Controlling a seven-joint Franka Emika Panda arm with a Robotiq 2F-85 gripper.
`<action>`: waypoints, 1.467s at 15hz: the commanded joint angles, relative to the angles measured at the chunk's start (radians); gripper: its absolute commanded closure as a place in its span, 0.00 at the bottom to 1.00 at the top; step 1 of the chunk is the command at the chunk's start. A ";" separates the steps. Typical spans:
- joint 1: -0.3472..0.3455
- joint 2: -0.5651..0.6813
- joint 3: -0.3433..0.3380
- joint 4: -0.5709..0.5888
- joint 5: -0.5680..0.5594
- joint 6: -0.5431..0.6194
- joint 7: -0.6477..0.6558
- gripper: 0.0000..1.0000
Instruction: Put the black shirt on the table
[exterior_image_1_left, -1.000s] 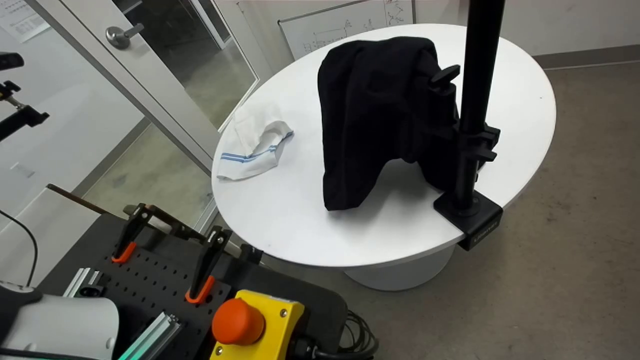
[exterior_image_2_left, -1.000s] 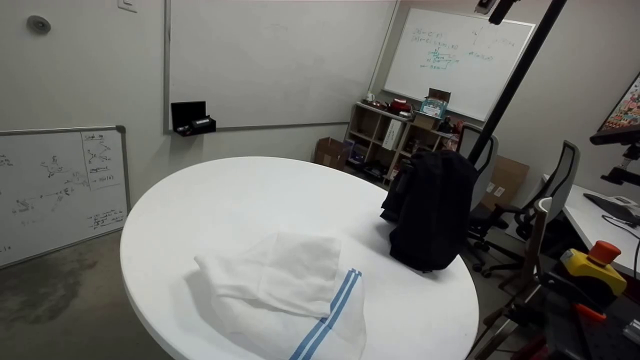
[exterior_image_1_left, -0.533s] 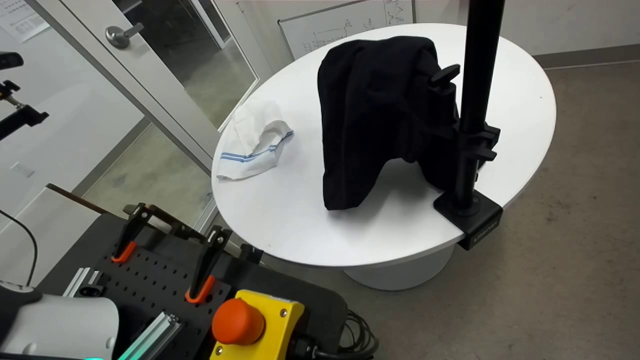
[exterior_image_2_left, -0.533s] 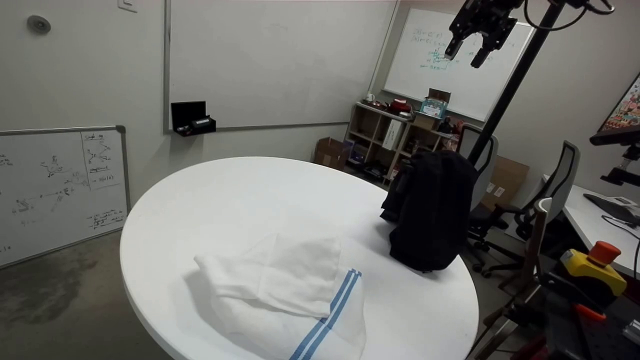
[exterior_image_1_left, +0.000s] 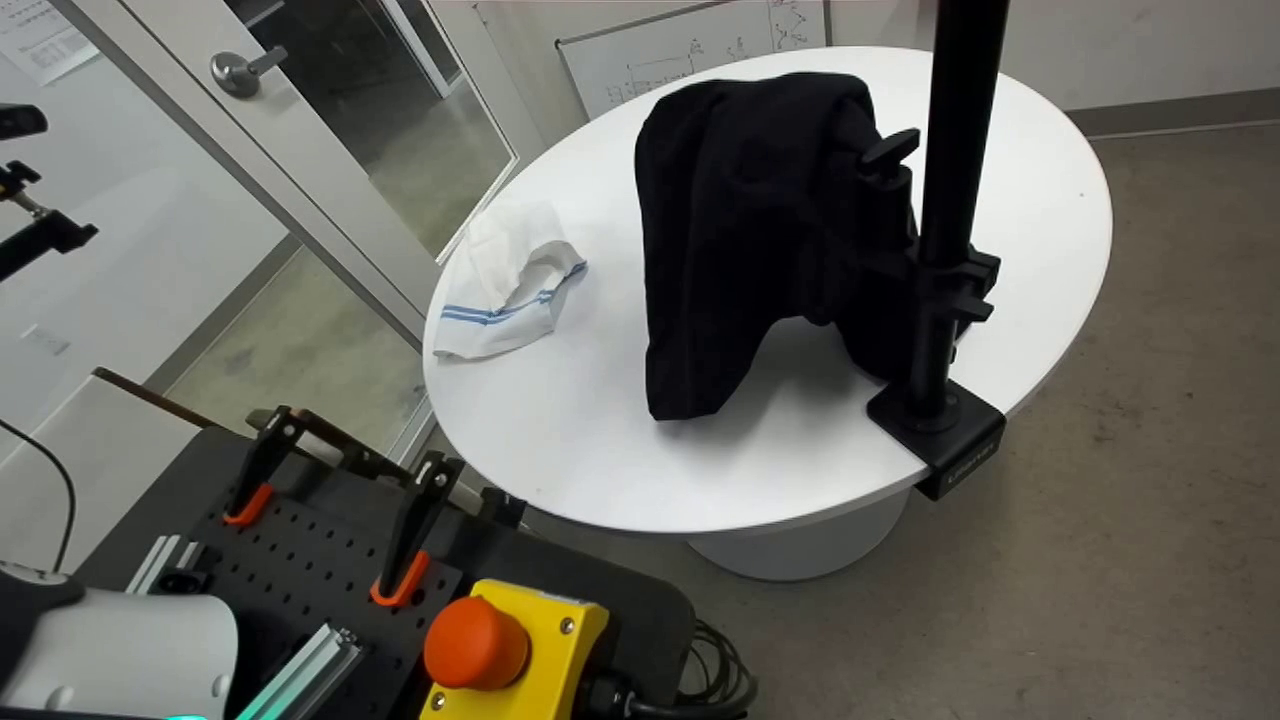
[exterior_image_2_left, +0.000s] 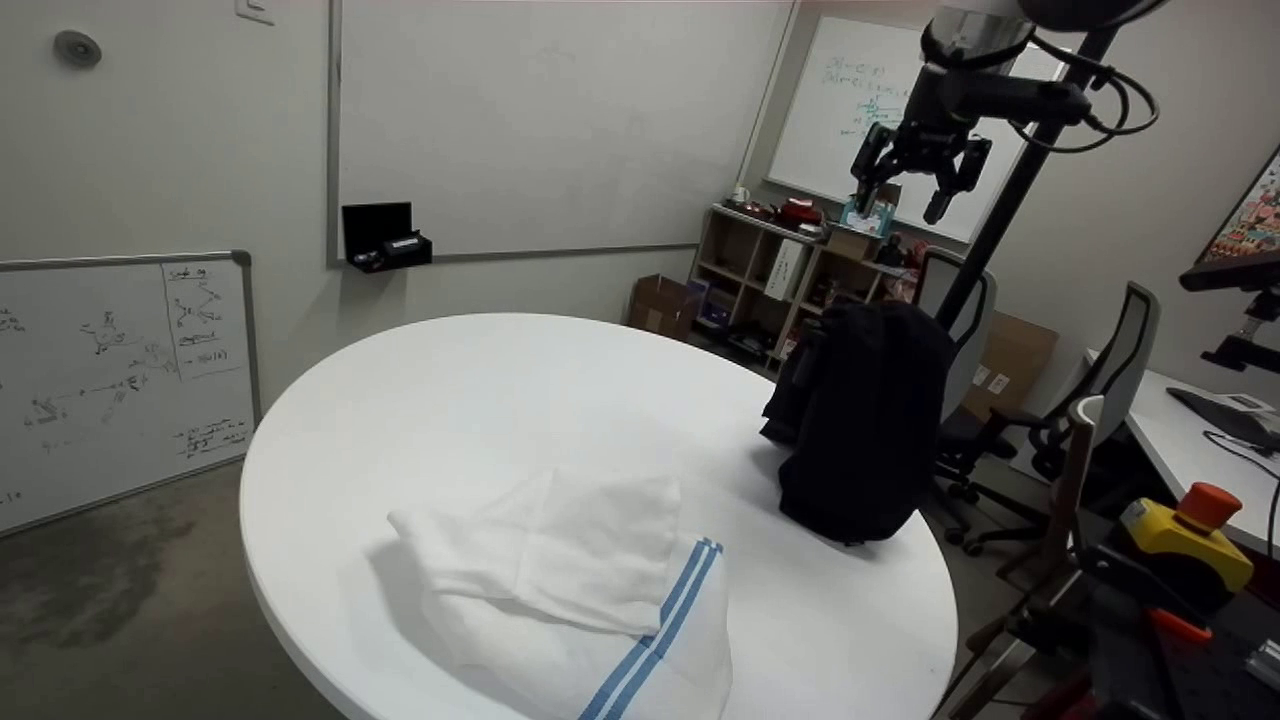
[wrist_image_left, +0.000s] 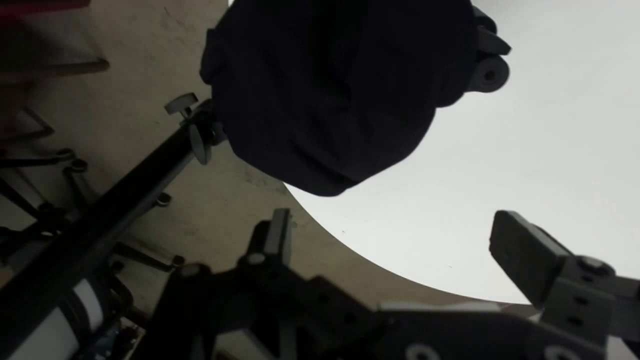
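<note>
The black shirt (exterior_image_1_left: 745, 190) is draped over a support on the black stand (exterior_image_1_left: 945, 300) and hangs in folds above the white round table (exterior_image_1_left: 570, 440). It also shows in an exterior view (exterior_image_2_left: 865, 420) at the table's right side. Its folds hide most of the stand's horizontal arm. My gripper (exterior_image_2_left: 900, 205) is open and empty, up in the air above the shirt in that view. In the wrist view my open fingers (wrist_image_left: 392, 227) have only table and floor between them. The shirt (wrist_image_left: 330, 95) lies beyond the fingertips, apart from them.
A white cloth with blue stripes (exterior_image_2_left: 570, 560) lies on the table. The stand's tall black pole (exterior_image_2_left: 1040, 150) rises beside the shirt and close to my arm. A dark workbench with orange clamps (exterior_image_1_left: 405, 580) and a red button (exterior_image_1_left: 477, 643) stands near the table.
My gripper has come into an exterior view from the top and moved down and slightly left, toward the shirt, staying open. The shirt and cloth have not moved.
</note>
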 joint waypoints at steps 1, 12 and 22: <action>0.038 0.089 -0.043 0.047 -0.057 -0.065 0.135 0.00; 0.098 0.220 -0.138 0.055 -0.134 0.126 0.261 0.00; 0.145 0.309 -0.204 0.091 -0.125 0.149 0.281 0.00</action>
